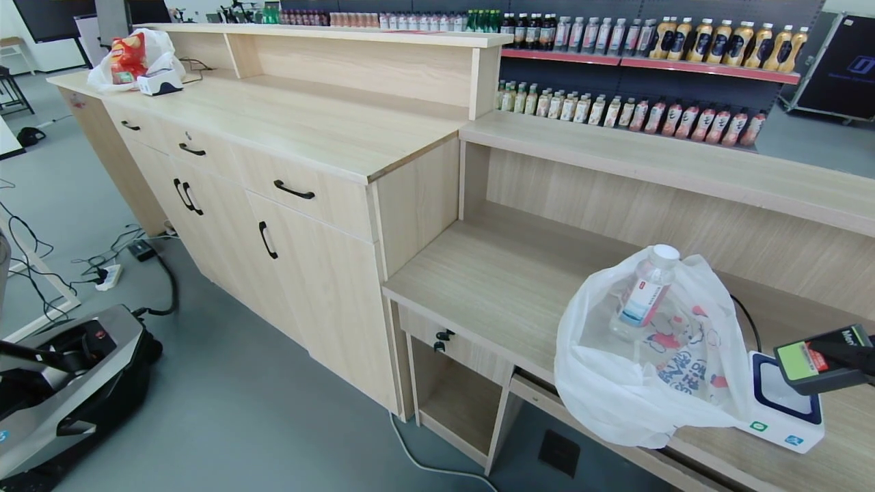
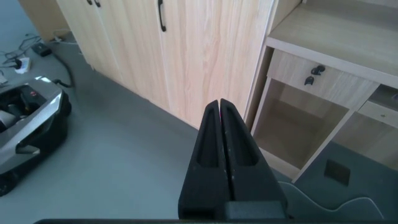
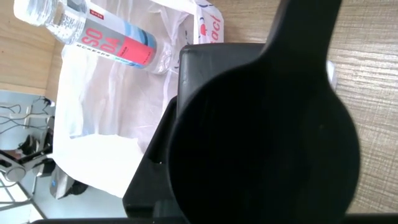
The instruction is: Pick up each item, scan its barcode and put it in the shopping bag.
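Observation:
A white shopping bag point(image 1: 636, 369) stands open on the low counter point(image 1: 492, 287), with a clear water bottle point(image 1: 646, 290) upright inside it. Just right of the bag sits a white scanner with a blue top point(image 1: 786, 410). My right gripper point(image 1: 853, 357) is shut on a dark box with a green and red label point(image 1: 813, 362), held just above the scanner. From the right wrist, the box point(image 3: 261, 137) is close up and dark, with the bottle point(image 3: 106, 37) and the bag point(image 3: 99, 118) beyond. My left gripper point(image 2: 219, 104) is shut and holds nothing, high over the grey floor in front of the cabinet.
A tall cabinet with black handles point(image 1: 294, 191) runs along the left. On its far end lie a second bag of snacks point(image 1: 130, 58) and another scanner point(image 1: 160, 82). Shelves of drink bottles point(image 1: 649, 41) line the back. Cables point(image 1: 102, 273) lie on the floor.

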